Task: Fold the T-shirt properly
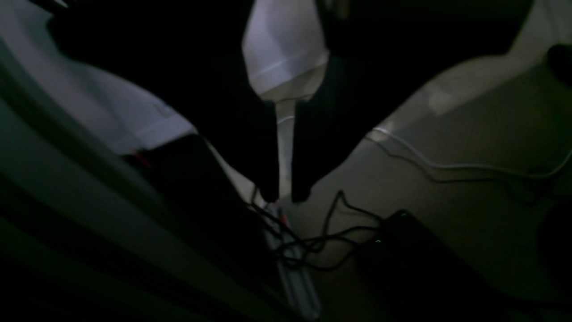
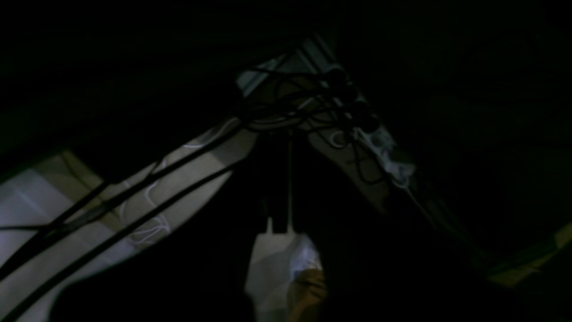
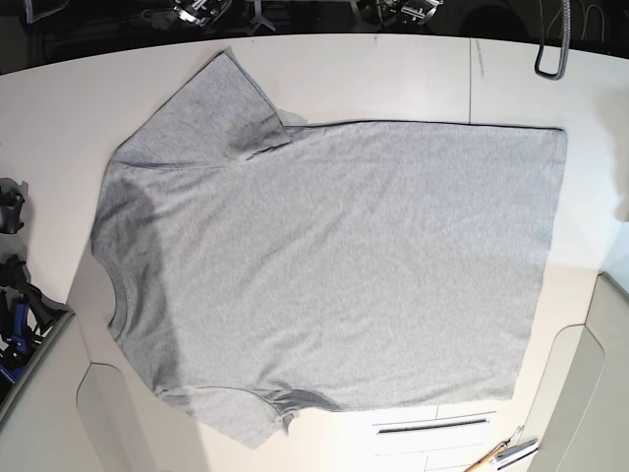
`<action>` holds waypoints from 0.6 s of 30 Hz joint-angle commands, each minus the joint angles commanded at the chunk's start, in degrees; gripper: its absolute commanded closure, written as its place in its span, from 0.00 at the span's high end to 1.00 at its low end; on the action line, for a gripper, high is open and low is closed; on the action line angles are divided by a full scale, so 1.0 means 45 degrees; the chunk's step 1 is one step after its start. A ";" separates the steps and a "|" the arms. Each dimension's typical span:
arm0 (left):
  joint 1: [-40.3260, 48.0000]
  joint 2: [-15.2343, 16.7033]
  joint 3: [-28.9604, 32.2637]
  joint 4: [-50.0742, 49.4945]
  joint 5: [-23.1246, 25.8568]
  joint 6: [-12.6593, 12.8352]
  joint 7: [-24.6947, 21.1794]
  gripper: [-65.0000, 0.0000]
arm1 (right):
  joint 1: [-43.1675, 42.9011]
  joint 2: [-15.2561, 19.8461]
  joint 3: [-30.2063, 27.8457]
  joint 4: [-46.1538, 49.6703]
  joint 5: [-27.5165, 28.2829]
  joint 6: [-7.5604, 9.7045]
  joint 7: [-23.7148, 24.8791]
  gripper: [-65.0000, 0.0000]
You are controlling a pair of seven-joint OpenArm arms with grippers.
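Base view: the T-shirt (image 3: 334, 265) lies flat, plain side up, on the white table (image 3: 59, 108), unfolded. Left gripper (image 1: 286, 197) hangs aside, fingers slightly parted; right gripper's fingers cannot be told. Next, likely, grasping a sleeve edge.

The base view looks straight down from high above the white table (image 3: 393, 79), taking in the whole spread T-shirt (image 3: 334, 275), collar toward the picture's left and hem toward its right. The left wrist view sits close behind the left gripper (image 1: 286, 197), looking along its dark fingers (image 1: 268, 152) past the table's edge to a dim floor with cables (image 1: 313, 241). The right wrist view is very dark; it seems to face floor and a cable tangle (image 2: 313, 112) too. Neither wrist view clearly shares anything with the base view.
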 joint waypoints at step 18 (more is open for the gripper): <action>0.0899 -0.1059 0.0000 0.0311 -0.0355 -0.1030 0.0384 0.08 | -0.0243 0.0165 0.0000 0.0029 0.0039 0.0573 -0.0005 0.01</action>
